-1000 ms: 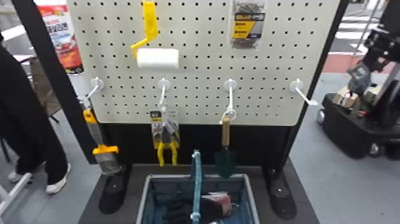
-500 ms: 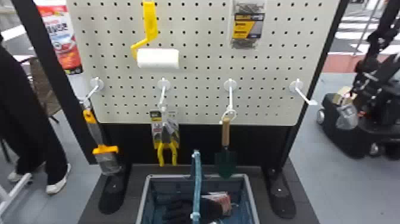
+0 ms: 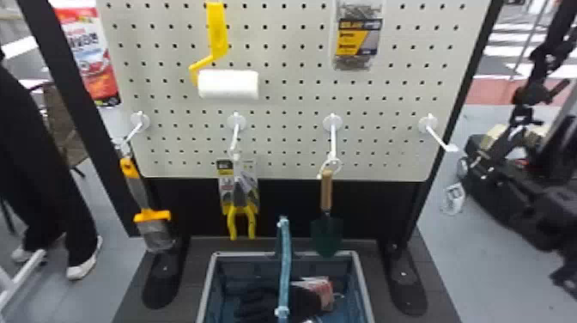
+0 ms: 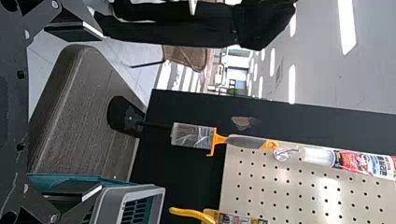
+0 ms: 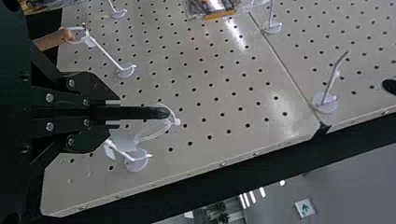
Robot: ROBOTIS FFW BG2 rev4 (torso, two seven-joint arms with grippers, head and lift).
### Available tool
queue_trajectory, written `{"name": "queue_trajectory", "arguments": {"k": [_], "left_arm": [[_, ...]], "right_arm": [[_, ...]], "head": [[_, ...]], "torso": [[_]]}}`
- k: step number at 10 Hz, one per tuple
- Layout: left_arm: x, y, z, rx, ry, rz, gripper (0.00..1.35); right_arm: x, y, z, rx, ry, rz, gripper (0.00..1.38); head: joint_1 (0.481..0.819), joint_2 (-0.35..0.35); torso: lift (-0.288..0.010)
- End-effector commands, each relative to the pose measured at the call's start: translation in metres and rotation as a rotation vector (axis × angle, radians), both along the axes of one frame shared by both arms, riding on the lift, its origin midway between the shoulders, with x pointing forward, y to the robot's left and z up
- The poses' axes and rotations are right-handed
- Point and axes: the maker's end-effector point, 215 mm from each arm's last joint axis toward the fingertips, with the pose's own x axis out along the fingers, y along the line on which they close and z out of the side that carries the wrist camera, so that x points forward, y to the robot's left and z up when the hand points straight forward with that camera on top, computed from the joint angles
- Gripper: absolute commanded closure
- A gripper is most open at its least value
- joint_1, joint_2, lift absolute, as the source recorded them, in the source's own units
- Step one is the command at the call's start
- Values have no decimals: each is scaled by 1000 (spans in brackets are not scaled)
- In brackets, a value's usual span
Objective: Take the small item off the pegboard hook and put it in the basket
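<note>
Evidently, the right fingers [image 5: 133,113] are pinched on the clear small item [image 3: 454,199], near the pegboard's [image 3: 399,99] right edge; probably light and slippery, best held by its top. Left fingers [image 4: 74,31] stand apart.

Wooden trowel handle [image 3: 326,190], glossy plastic packet [image 3: 357,36]

Gaps on 2 sides of basket handle [image 3: 285,266]

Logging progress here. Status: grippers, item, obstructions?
Right gripper shut on small clear item. Left gripper open. Item right of basket, not in it. Basket handle stands upright across the opening.
</note>
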Motion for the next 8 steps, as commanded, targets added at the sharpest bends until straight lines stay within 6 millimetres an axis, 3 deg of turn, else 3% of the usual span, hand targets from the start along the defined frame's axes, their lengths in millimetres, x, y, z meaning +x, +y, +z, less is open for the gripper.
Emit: {"name": "queue_trajectory", "arguments": {"k": [1,4,8], "left_arm": [[2,-2,0,-2,-2,-5,174],[2,-3,0,-6,-2,-5,174],[4,-3,0,-4,-4,-7,174]], "right_arm": [[4,8,-30,67,39,-7,1205],[3,22,-59,112,79,-9,1205],[-3,67,-104,180,174,49,1207]], "head": [[549,0],[549,0],[549,0]], "torso": [[-100],[-100],[-100]]}}
